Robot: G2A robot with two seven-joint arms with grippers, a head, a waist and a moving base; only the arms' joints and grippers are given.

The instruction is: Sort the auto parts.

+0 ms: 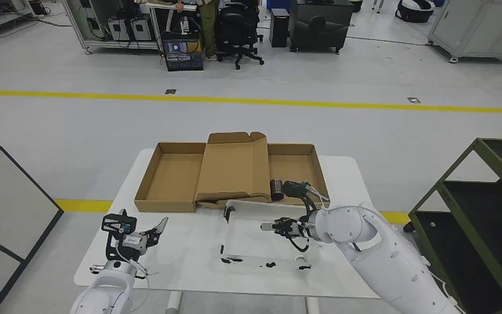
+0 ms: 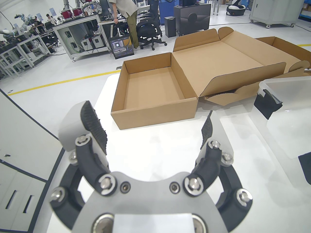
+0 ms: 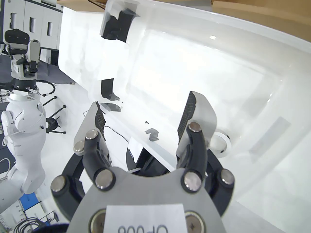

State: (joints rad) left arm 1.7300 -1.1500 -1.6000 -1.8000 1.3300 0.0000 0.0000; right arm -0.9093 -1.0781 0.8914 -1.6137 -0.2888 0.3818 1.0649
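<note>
Right claw (image 3: 144, 100) hangs spread wide over the clear bin (image 3: 218, 56), with nothing between its jaws and nothing touching them. The bin sits mid-tabletop (image 1: 188, 259), toward the near edge, and the claw points across it toward the tabletop's left edge.

As I judge it, the next move turns on one relation. The one auto part I can make out, a black round part (image 1: 276, 189), lies not in the bin but beyond its far wall. It is in the right compartment of the cardboard box (image 1: 169, 177), which runs along the far edge. From the right claw the part is therefore off toward the far edge, near but apart, with the bin wall and the box's low front wall between them.

In the right wrist view the part's round open mouth faces the camera (whether it stands upright or leans I cannot tell), so I would not name a long axis.

The right arm is plainly the nearer one. Left claw (image 2: 148, 112) is also wide open and holds nothing. It is above the tabletop by the near-left corner, well apart from the part, with the box's left compartment ahead of it.

A pick would likely call for the right claw to swing toward the far edge and drop into the compartment. The box wall and the folded lid (image 1: 234, 165) just beside the part could crowd it.
</note>
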